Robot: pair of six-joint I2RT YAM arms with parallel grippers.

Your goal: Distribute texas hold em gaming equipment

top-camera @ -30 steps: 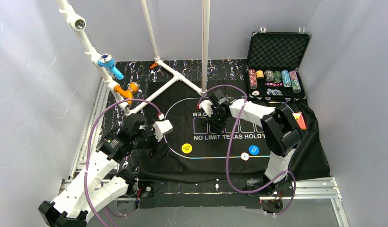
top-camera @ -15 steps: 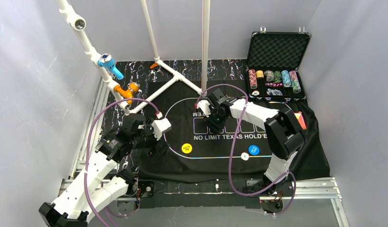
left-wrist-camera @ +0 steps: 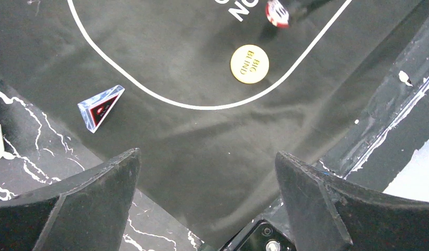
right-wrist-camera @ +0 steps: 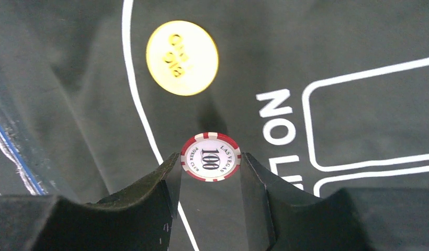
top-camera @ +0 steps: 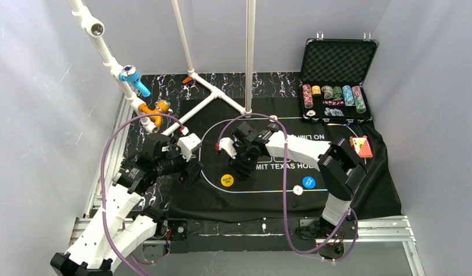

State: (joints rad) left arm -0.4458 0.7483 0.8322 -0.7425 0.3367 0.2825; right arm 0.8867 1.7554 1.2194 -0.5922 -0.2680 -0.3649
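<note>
Right wrist view gives the clearest look. The right gripper (right-wrist-camera: 211, 162) is pinched on a poker chip (right-wrist-camera: 211, 156), its two black fingers pressing the rim from either side. The chip is red and white with its face turned up to the camera, marked 100 with "Las Vegas Poker Club" around it. It sits over the black felt mat (right-wrist-camera: 306, 52), right by the white oval line and beside the "NO" of the lettering. I can't tell whether it touches the felt. A yellow button disc (right-wrist-camera: 182, 50) lies flat just inside that line, near the chip but apart from it.

From above, the right arm reaches across to the left part of the mat. A blue disc (top-camera: 308, 182) and a smaller white disc (top-camera: 297, 190) lie close together toward the mat's near edge, the white one at the oval line. Red-backed playing cards (top-camera: 361, 146) rest at the mat's right side. An open case (top-camera: 337, 60) with rows of chips stands at the far right corner.

The left gripper (left-wrist-camera: 207, 158) hangs over the mat's left edge with its jaws spread wide and nothing between them. A small triangular piece (left-wrist-camera: 101, 107), red and black, lies on the felt by that edge.
</note>
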